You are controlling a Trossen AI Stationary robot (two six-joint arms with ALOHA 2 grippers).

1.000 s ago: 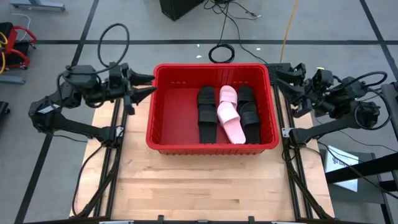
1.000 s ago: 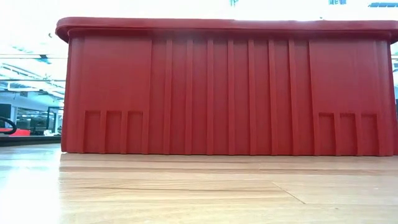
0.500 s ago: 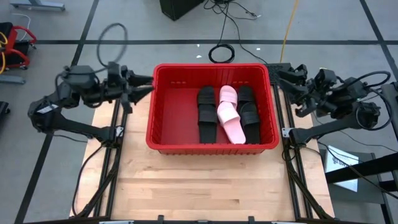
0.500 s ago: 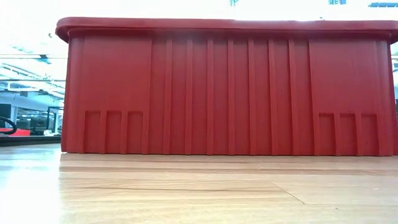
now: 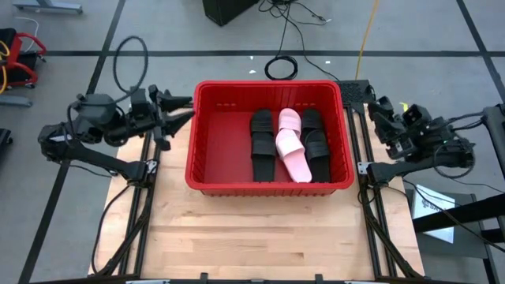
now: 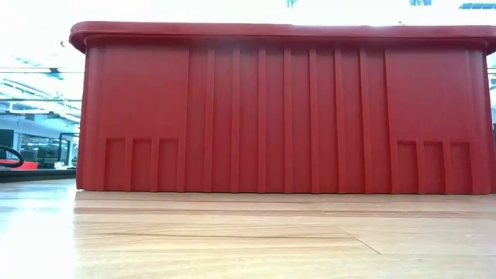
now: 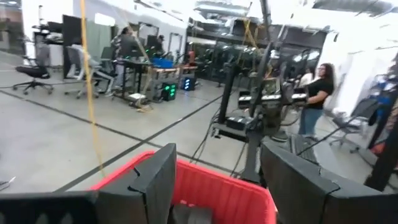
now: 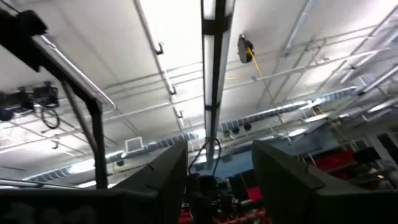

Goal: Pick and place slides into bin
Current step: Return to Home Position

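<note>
The red bin point(image 5: 268, 183) stands at the middle of the table, its near wall point(image 6: 283, 108) filling the low view. Several slides lie on its floor: black ones point(image 5: 262, 143) on the left, black ones point(image 5: 316, 142) on the right, and pink ones point(image 5: 291, 146) between them. My left gripper point(image 5: 186, 109) hovers open just outside the bin's left wall, pointing level at the bin; its fingers frame the red rim point(image 7: 217, 183) with nothing between them. My right gripper point(image 5: 381, 115) stands open beyond the bin's right wall, tipped upward, and its wrist view shows mostly the ceiling.
Bare wooden tabletop point(image 5: 260, 237) stretches from the bin to the near edge. Black frame rails point(image 5: 142, 197) run along both sides of the table. Cables point(image 5: 280, 67) lie on the floor behind it. A person point(image 7: 316, 99) stands among desks in the room beyond.
My right gripper has drawn back from the bin toward the table's right edge, sunk and tipped upward, staying open. My left gripper has barely moved where it hovers beside the bin's left wall. The bin and the slides have kept still.
</note>
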